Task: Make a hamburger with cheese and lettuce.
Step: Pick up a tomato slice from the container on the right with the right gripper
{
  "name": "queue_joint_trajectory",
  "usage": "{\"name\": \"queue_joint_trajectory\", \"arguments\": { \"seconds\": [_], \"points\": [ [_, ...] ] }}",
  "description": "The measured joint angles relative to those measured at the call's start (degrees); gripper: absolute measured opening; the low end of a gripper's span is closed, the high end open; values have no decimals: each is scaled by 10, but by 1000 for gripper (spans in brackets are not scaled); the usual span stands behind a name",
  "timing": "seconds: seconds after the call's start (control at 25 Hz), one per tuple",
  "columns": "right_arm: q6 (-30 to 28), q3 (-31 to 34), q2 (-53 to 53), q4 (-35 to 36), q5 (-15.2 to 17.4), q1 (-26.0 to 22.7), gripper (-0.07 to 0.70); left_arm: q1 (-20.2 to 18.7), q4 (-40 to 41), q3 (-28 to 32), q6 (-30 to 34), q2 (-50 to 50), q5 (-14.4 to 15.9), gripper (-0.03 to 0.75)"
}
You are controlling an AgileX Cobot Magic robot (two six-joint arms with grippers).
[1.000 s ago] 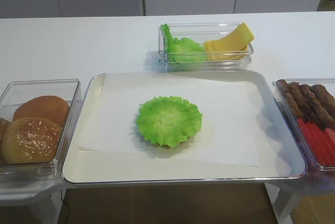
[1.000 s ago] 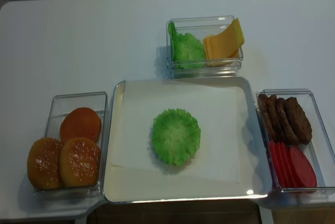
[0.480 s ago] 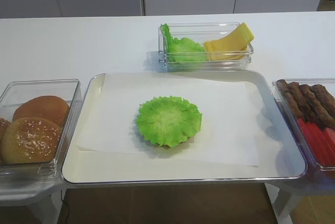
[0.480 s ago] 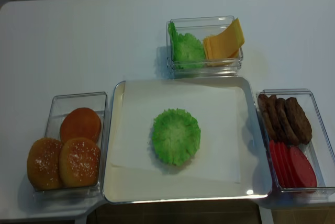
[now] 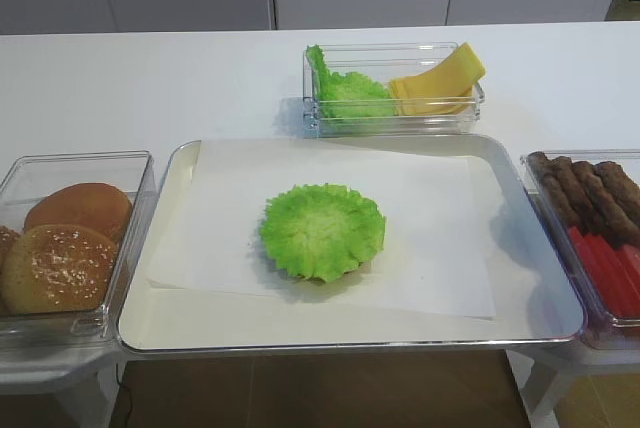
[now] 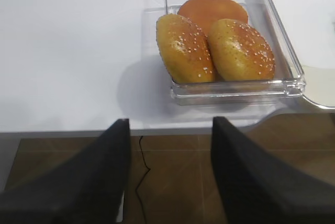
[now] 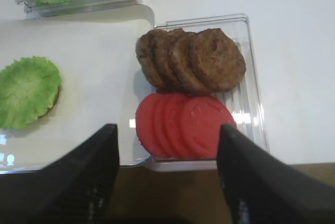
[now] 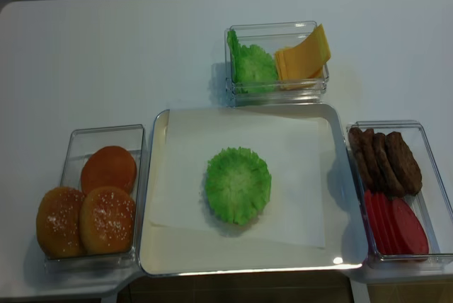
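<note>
A white counter [image 8: 106, 48] is carrying everything. We are holding our right pincer [image 7: 167, 182] released above the tomato slices [image 7: 183, 125] and patties [image 7: 191, 59]; our left pincer [image 6: 167, 177] is hanging released beside the buns [image 6: 214, 48]. The hamburger [image 8: 238, 185], lettuce-topped, is sitting on the tray [image 8: 159, 246]. The cheese [image 8: 303, 55] is leaning in the far box [image 8: 276, 94] beside spare lettuce [image 8: 251, 64]; fanned slices may be lifting together.

Right gripper [image 7: 167, 174] gapes above red slices [image 7: 183, 125]; patties [image 7: 191, 59] behind (overlapping).
</note>
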Motion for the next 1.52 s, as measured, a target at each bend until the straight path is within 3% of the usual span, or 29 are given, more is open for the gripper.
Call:
{"name": "queue_joint_trajectory", "arguments": {
  "seconds": [0.24,0.72,1.12,1.32,1.52],
  "points": [
    [18,-36,84,-13,-13,49,442,0,0,0,0,0,0,369],
    [53,-67,250,-74,10,147,422,0,0,0,0,0,0,369],
    [147,-67,364,-181,13,265,408,0,0,0,0,0,0,369],
    [173,-67,405,-200,15,278,404,0,0,0,0,0,0,370],
    [180,-67,431,-218,15,278,343,0,0,0,0,0,0,369]
  ]
}}
